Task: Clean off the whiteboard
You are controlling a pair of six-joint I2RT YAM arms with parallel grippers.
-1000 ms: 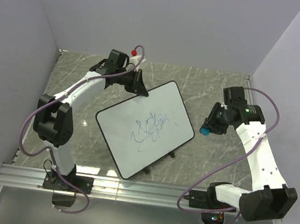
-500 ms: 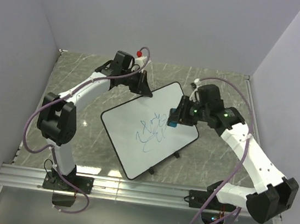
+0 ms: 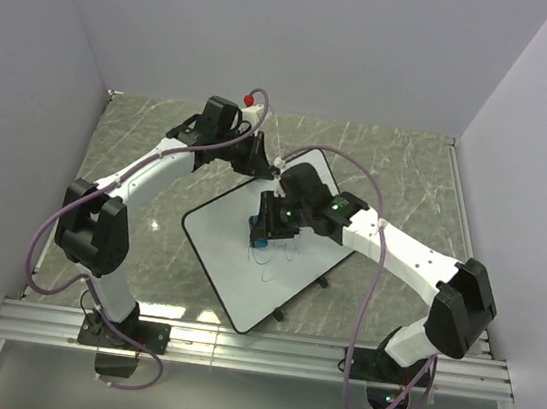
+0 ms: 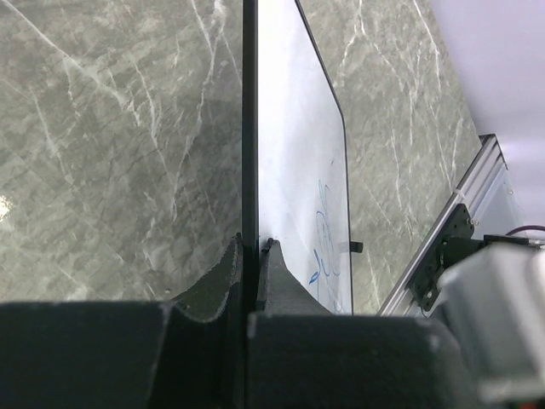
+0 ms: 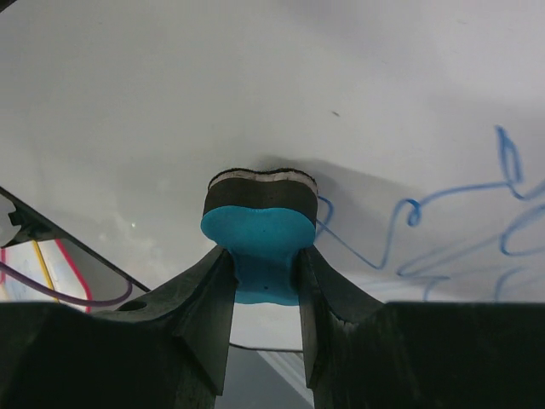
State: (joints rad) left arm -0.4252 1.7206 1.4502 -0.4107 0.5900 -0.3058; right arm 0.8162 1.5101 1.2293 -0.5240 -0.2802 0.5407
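Note:
The whiteboard (image 3: 230,264) lies tilted across the middle of the table, with blue scribbles (image 3: 282,258) near its centre. My left gripper (image 3: 259,158) is shut on the board's far rim; in the left wrist view the black rim (image 4: 249,128) runs between the closed fingers (image 4: 277,273). My right gripper (image 3: 266,230) is shut on a small blue eraser (image 5: 260,234). The eraser's dark felt face presses on the white surface (image 5: 255,77), just left of the blue lines (image 5: 443,217).
Grey marble tabletop (image 3: 409,172) surrounds the board. An aluminium rail (image 3: 264,350) runs along the near edge by the arm bases. Plain walls close in the back and both sides. Small black feet (image 3: 324,284) stick out under the board's near right edge.
My right arm has swung left from beside the board onto it, carrying the eraser over the scribbles; their blue lines still show. The board shifted slightly while my left gripper kept its hold.

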